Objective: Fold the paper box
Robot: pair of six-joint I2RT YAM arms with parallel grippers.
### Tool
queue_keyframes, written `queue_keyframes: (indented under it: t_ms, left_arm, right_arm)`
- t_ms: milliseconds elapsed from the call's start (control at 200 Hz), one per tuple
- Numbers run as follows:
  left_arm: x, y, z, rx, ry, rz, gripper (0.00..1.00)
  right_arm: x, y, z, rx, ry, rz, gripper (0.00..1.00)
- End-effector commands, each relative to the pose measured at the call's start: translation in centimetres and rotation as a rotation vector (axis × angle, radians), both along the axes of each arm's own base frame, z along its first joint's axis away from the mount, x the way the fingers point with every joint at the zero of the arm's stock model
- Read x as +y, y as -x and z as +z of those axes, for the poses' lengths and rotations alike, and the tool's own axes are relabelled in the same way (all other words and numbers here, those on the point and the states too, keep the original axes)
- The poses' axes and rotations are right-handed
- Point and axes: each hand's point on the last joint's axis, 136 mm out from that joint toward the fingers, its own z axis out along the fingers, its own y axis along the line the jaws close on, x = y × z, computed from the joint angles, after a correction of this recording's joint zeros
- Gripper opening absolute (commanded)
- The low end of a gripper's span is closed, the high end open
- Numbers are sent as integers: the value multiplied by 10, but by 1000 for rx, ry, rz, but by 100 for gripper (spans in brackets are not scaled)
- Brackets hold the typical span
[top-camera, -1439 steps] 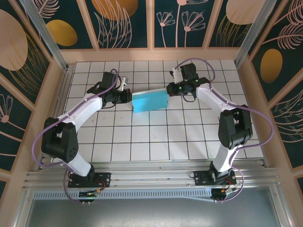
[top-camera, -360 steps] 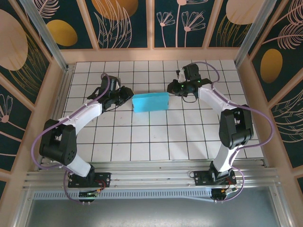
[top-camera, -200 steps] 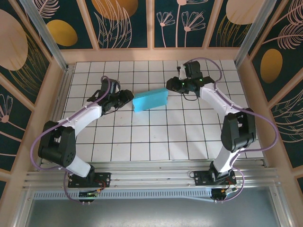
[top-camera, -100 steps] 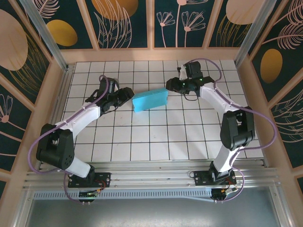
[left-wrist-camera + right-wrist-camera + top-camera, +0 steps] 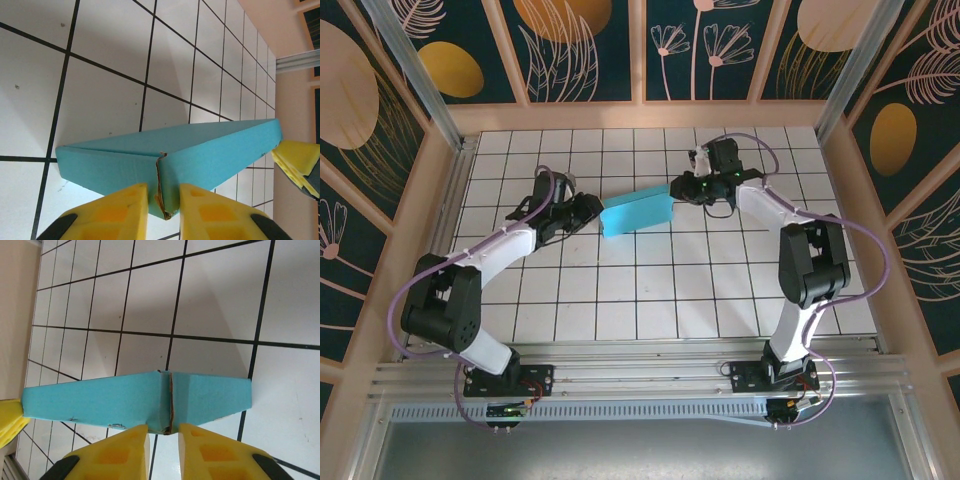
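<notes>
From above, the paper box (image 5: 635, 212) is near the middle of the far half of the white tiled table (image 5: 620, 290). It is a cyan box held between the two arms, and its right end is a little farther from the bases than its left end. The left gripper (image 5: 591, 206) is at its left end and the right gripper (image 5: 674, 190) is at its right end.

In the left wrist view, the two yellow fingers (image 5: 120, 210) of the left gripper (image 5: 163, 206) are almost closed, with only a narrow gap. In this gap sits the near end of the paper box (image 5: 200, 152), at a seam with a slightly torn edge. The box goes away from the camera above the table (image 5: 100, 100) and puts a shadow on the tiles. At its far end a yellow finger (image 5: 296, 159) of the other arm touches it.

In the right wrist view, the right gripper (image 5: 164, 446) is also nearly closed. Its fingers (image 5: 210, 452) pinch the lower edge of the box (image 5: 115, 400) at a seam. At the far left end is a yellow finger (image 5: 10, 421) of the left arm.
</notes>
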Motion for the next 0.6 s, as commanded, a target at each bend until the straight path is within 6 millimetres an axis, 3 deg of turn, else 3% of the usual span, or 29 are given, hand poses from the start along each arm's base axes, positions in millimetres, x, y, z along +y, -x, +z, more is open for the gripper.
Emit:
queue_keyframes:
  t_ms: [0,125,215,430,596]
  left_arm:
    - [9,25,-45,136,-73,-10,21]
    - [11,18,-36,111,-94,-2,21]
    - [10,14,-31,100,-95,0,21]
    - [10,17,-32,100,-92,-4,21]
    - [9,21,-37,111,-85,-13,21]
  right_arm:
    - [-7,8,7,13,24,-15,27]
    - [-6,-5,45,-52,-23,-30,36]
    - [-7,-16,51,-77,-26,-51,42]
    - [-3,-25,21,-24,-10,-47,43]
    - [8,-13,-7,34,-18,-15,26]
